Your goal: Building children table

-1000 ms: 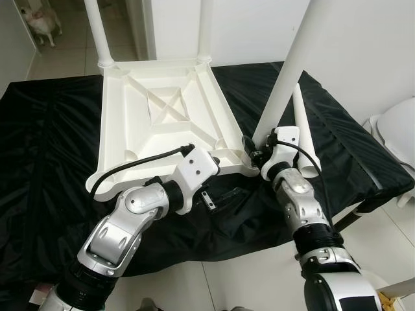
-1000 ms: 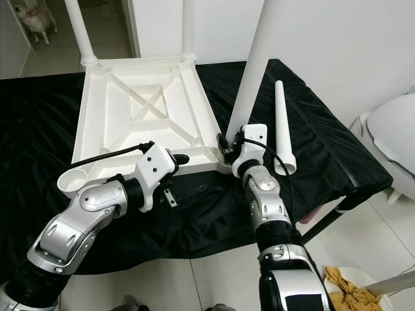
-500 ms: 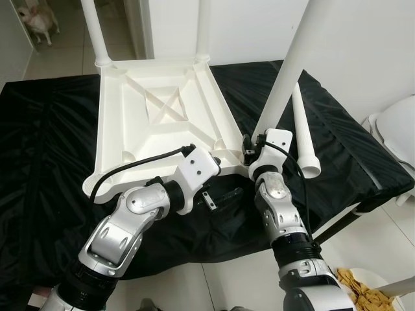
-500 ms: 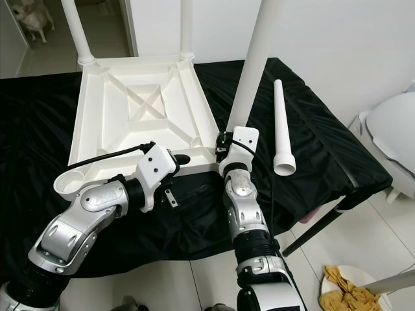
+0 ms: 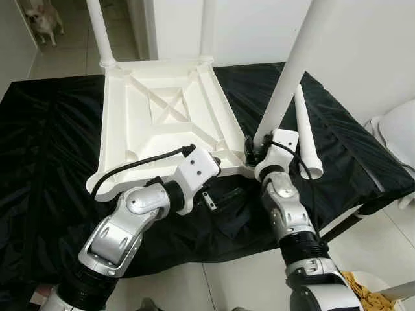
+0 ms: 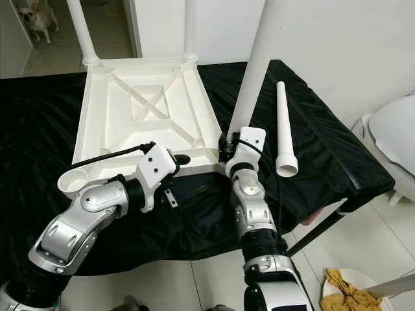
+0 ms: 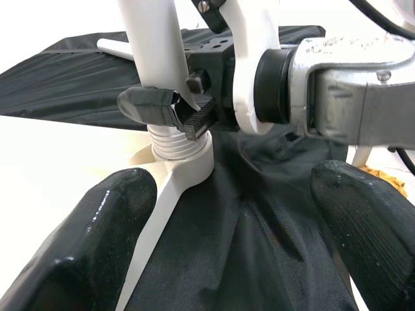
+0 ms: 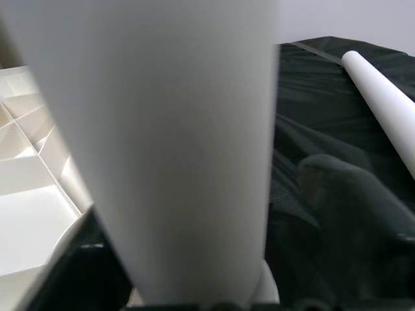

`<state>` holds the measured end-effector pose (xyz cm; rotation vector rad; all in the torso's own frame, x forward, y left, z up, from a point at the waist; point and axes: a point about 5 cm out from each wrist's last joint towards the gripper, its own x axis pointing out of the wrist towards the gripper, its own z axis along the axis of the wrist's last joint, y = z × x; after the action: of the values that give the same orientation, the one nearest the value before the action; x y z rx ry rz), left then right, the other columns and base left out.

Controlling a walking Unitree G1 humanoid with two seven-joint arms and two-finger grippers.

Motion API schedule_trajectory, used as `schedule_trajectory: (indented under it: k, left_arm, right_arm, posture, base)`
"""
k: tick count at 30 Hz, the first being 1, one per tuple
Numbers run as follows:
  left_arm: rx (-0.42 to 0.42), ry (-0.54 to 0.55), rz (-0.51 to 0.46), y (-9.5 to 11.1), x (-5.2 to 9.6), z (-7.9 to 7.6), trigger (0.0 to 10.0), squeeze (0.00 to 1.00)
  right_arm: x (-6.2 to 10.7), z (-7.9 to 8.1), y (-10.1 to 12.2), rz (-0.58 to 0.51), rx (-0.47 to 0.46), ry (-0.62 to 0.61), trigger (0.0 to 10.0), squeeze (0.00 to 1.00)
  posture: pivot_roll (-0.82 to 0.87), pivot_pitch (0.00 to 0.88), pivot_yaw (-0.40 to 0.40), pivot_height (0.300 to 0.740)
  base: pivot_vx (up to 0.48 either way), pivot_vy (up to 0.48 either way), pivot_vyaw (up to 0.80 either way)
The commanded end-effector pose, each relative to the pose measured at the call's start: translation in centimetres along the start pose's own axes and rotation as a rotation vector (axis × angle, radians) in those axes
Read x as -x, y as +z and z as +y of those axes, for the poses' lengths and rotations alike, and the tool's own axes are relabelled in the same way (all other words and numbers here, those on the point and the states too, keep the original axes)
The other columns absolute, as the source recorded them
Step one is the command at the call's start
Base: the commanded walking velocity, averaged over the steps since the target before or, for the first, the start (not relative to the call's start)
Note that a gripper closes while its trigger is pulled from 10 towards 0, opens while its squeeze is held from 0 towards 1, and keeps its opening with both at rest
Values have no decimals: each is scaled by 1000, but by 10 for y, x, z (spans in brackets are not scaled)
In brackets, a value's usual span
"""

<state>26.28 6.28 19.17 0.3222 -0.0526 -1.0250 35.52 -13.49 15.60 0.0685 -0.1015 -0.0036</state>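
The right tool (image 7: 170, 111) is open around the stiff, light plastic leg (image 5: 285, 81) low, beside the tabletop (image 5: 162, 123) corner socket; the left tool (image 7: 233, 214) is hovering spread.

The upturned tabletop (image 5: 162, 123) and its legs (image 5: 285, 84) are showing as smooth, faintly glossy white plastic, lying on a crinkled black cloth (image 5: 45, 162) with a slight sheen, while the arms (image 5: 123, 227) are gleaming as brushed silver metal.

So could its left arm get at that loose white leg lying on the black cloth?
Probably not easily. The loose leg lies on the robot's right, beyond the right gripper and the upright leg between its open fingers; the left gripper is across from those.
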Motion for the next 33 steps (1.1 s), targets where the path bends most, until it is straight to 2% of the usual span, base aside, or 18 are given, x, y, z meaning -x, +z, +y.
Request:
schedule_trajectory:
  k: [1, 5, 6, 7, 13, 17, 19, 21, 26, 27, 33]
  left_arm:
    - [-7, -11, 12, -3, -2, -2, 10000, 0]
    - [-6, -13, 13, -3, -2, -3, 10000, 0]
    - [-7, -12, 15, -3, -2, -3, 10000, 0]
    - [-6, -13, 16, -3, -1, -3, 10000, 0]
    - [-6, -13, 18, -3, 0, -3, 10000, 0]
    - [-5, -5, 20, -3, 1, -2, 10000, 0]
    - [-5, -5, 20, -3, 1, -2, 10000, 0]
    - [-1, -3, 21, -3, 1, -2, 10000, 0]
    - [-1, -3, 23, -3, 2, -2, 10000, 0]
    - [1, -4, 28, -4, 2, -2, 10000, 0]
    - [7, -8, 36, -5, 2, -2, 10000, 0]
  right_arm:
    - [-3, -6, 1, 15, -15, 15, 10000, 1000]
    - [-7, -9, 4, 13, -9, 59, 10000, 1000]
    - [-8, -9, 5, 13, -9, 87, 10000, 929]
    - [-9, -10, 6, 24, -8, 142, 10000, 0]
    - [-14, -20, 7, 51, -4, 237, 10000, 0]
    - [-19, -34, 10, 53, -27, 179, 10000, 0]
    - [-19, -34, 10, 53, -27, 179, 10000, 0]
    - [-16, -22, 3, 83, 42, 337, 10000, 0]
    - [-12, -15, -1, 99, 80, 459, 10000, 0]
    - [-10, -14, -1, 96, 121, 556, 10000, 0]
    - [-12, -19, 1, 100, 154, 597, 10000, 0]
  posture:
    - [-46, 18, -17, 740]
    - [-43, 21, -17, 740]
    - [-43, 21, -17, 740]
    - [-42, 23, -17, 740]
    - [-38, 24, -17, 740]
    - [-32, 27, -18, 740]
    - [-32, 27, -18, 740]
    - [-27, 31, -15, 740]
    - [-26, 34, -12, 740]
    - [-24, 36, -9, 740]
    - [-24, 38, -7, 740]
  base:
    - [0, 0, 0]
    - [0, 0, 0]
    - [0, 0, 0]
    - [0, 0, 0]
    - [0, 0, 0]
    - [0, 0, 0]
    - [0, 0, 0]
    - [0, 0, 0]
    - [0, 0, 0]
    - [0, 0, 0]
    - [0, 0, 0]
